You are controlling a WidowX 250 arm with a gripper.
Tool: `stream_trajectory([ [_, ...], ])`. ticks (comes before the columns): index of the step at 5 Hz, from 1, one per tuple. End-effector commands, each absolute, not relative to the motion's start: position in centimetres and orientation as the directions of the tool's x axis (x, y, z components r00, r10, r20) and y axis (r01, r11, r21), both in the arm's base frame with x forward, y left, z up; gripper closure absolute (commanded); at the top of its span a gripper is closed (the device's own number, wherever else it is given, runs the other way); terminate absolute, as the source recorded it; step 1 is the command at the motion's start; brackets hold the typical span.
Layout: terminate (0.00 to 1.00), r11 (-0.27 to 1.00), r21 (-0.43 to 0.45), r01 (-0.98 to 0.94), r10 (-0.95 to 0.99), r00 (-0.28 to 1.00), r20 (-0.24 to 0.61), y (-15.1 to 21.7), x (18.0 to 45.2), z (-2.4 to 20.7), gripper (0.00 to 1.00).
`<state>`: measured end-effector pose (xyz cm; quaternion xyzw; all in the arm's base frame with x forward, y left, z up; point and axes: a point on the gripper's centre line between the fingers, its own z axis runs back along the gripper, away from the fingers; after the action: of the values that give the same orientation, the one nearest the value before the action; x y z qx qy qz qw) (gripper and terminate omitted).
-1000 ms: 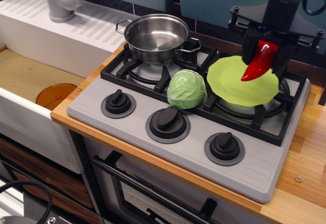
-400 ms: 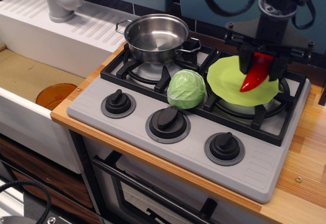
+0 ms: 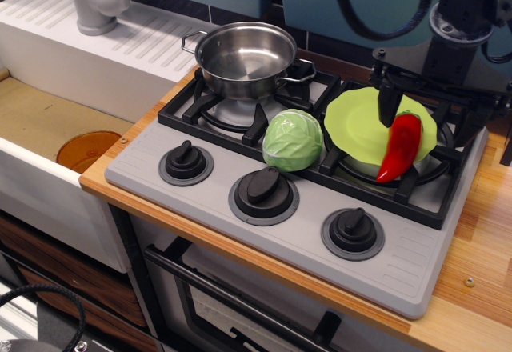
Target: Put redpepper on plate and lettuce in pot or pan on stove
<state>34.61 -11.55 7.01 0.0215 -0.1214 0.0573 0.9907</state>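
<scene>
**Redpepper down on the plate, my gripper spread wide**

The stove (image 3: 240,232) is sitting where it was, grey top, black grates, three black knobs along the front. The steel pot (image 3: 245,58) is standing empty on the back left burner, unchanged from a second ago. The lime-green plate (image 3: 360,124) is lying on the right burner, and the lettuce (image 3: 292,139) is resting on the grate just left of it, pale green and veined, unmoved.

What differs: a moment ago I was gripping the redpepper above the plate; now it is lying free. The redpepper (image 3: 400,146) is glossy red, curved, its green stem up, its tip hanging over the plate's front edge.

My gripper (image 3: 424,104) is standing wide open just above the stem, holding nothing; whether a finger (image 3: 387,104) is touching the stem, I cannot tell.
</scene>
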Motion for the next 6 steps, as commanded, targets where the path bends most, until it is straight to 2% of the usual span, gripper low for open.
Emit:
stream_trajectory([
  [1, 0.0, 0.994, 0.018, -0.111, 0.103, 0.966, 0.238, -12.4, 34.6, 11.2, 0.0],
  [2, 0.0, 0.995, 0.05, -0.089, 0.078, 0.977, 0.196, -11.2, 33.4, 13.5, 0.0],
  [5, 0.0, 0.995, 0.05, -0.089, 0.078, 0.977, 0.196, -11.2, 33.4, 13.5, 0.0],
  [6, 0.0, 0.997, 0.05, -0.067, 0.055, 0.979, 0.197, -10.1, 33.1, 13.6, 0.0],
])
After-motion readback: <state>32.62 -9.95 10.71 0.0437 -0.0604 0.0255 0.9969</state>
